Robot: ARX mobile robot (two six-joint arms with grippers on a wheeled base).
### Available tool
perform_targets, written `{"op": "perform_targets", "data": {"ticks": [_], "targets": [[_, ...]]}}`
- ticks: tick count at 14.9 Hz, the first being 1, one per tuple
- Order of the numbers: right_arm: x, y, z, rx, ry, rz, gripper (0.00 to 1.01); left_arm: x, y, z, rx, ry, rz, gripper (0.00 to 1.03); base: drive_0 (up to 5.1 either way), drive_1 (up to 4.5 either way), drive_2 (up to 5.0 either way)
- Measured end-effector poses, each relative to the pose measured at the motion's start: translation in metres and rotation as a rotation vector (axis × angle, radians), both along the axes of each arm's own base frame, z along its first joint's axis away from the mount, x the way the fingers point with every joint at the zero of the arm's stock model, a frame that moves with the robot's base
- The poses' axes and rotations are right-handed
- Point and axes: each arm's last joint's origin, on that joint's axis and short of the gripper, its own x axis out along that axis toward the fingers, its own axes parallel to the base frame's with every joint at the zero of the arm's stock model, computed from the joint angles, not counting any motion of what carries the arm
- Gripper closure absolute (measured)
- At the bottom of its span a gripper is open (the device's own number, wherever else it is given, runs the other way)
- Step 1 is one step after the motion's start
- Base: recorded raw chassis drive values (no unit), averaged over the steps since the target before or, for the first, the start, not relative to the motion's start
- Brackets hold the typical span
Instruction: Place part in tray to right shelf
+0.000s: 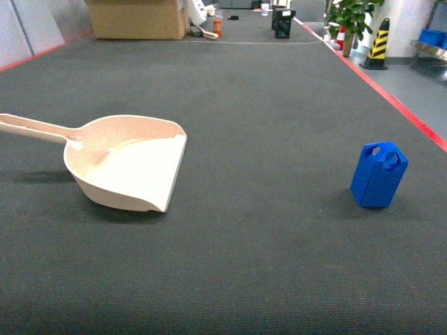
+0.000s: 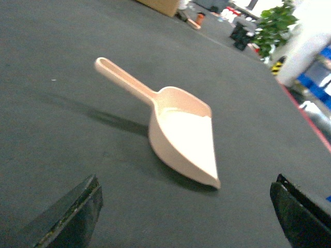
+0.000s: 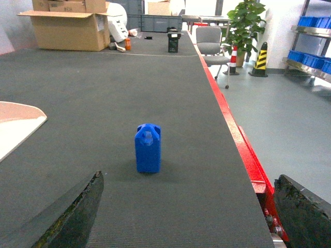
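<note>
The cream-beige tray [image 1: 133, 164] lies on the dark mat at the left, handle pointing left; it holds nothing. The left wrist view shows the tray [image 2: 183, 137] ahead of my left gripper [image 2: 186, 206], which is open with nothing between its fingers. The small blue part [image 1: 379, 174] stands upright on the mat at the right, apart from the tray. My right gripper [image 3: 189, 206] is open, and the part [image 3: 148, 148] stands a short way in front of it, slightly left. The right shelf [image 3: 313, 31] with blue crates shows far off at the right. Neither gripper appears in the head view.
The mat's red edge [image 3: 243, 150] runs along the right side, with grey floor beyond. A cardboard box [image 1: 138, 17], a black crate [image 1: 283, 22], a potted plant [image 1: 353, 17] and a yellow-black post [image 1: 379, 43] stand at the far end. An office chair [image 3: 209, 44] is beside the mat.
</note>
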Motion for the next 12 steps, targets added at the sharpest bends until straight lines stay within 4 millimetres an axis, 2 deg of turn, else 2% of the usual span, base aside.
{"op": "perform_targets", "data": {"ticks": [1,4,5,6,7,8,9,11,12], "targets": [[0.0,0.0,0.0,0.0,0.0,0.0,0.03,0.011,0.003,0.003,-0.07,-0.008,-0.015,0.05,0.0,0.0,0.0],[0.0,0.0,0.0,0.0,0.0,0.0,0.03,0.07,0.02,0.005,-0.316,-0.002,-0.029,0.05,0.0,0.0,0.0],[0.0,0.0,0.0,0.0,0.0,0.0,0.03,0.117,0.033,-0.007,-0.445,0.039,0.022,0.05,0.0,0.0,0.0],[0.0,0.0,0.0,0.0,-0.001,0.0,0.03,0.146,0.043,-0.021,-0.489,0.078,0.067,0.05,0.0,0.0,0.0],[0.0,0.0,0.0,0.0,-0.001,0.0,0.03,0.162,0.049,-0.04,-0.522,0.146,0.132,0.05,0.0,0.0,0.0],[0.0,0.0,0.0,0.0,0.0,0.0,0.03,0.161,0.049,-0.058,-0.551,0.217,0.157,0.05,0.0,0.0,0.0],[0.0,0.0,0.0,0.0,0.0,0.0,0.03,0.158,0.049,-0.061,-0.56,0.228,0.162,0.05,0.0,0.0,0.0],[0.0,0.0,0.0,0.0,-0.001,0.0,0.03,0.159,0.05,-0.051,-0.561,0.165,0.138,0.05,0.0,0.0,0.0],[0.0,0.0,0.0,0.0,0.0,0.0,0.03,0.155,0.051,-0.051,-0.582,0.121,0.07,0.05,0.0,0.0,0.0]]}}
